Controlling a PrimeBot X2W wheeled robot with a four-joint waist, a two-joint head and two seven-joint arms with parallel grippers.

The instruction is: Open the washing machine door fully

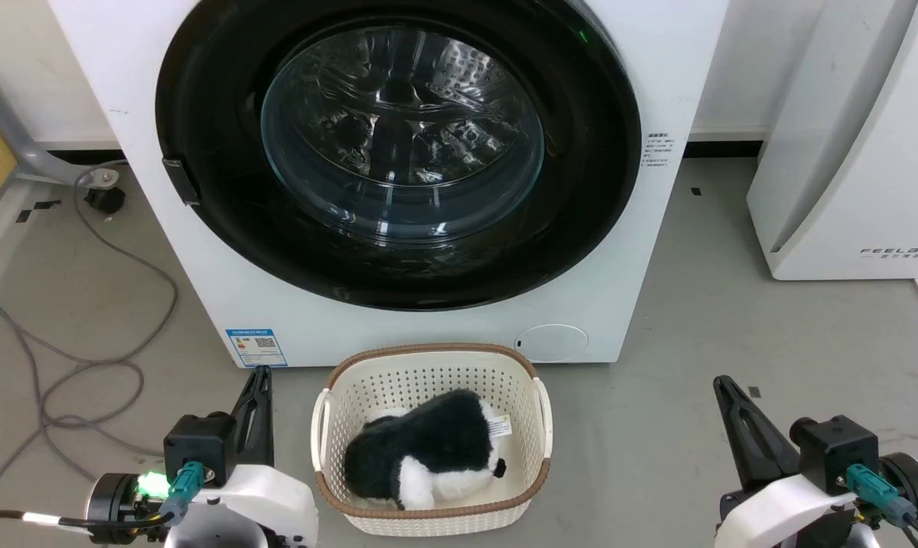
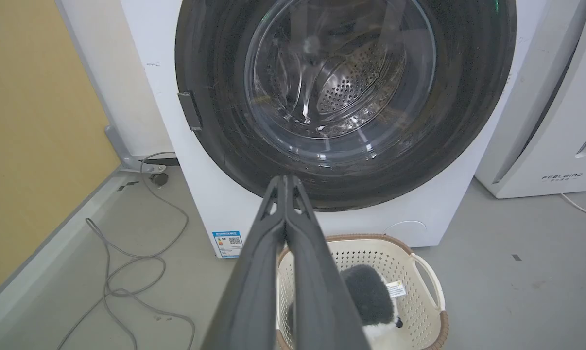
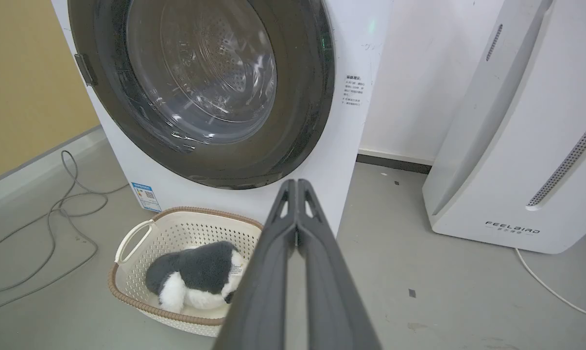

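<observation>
With jaws of the left gripper (image 1: 261,378) and right gripper (image 1: 725,384) pressed together, slipping off the glossy washing machine door (image 1: 215,228) was feared.

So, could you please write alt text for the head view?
A white washing machine with its round black door shut; before it, a basket holds a black-and-white plush toy. The robot's jaws rise from both lower corners.

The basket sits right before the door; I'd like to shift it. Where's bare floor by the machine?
Widest free patch: the grey floor between the washing machine and the FEELBIRD appliance, down to the right gripper. Left of the machine, cable loops break the floor into small patches. Before the washing machine door, the basket with its plush toy crowds it.
</observation>
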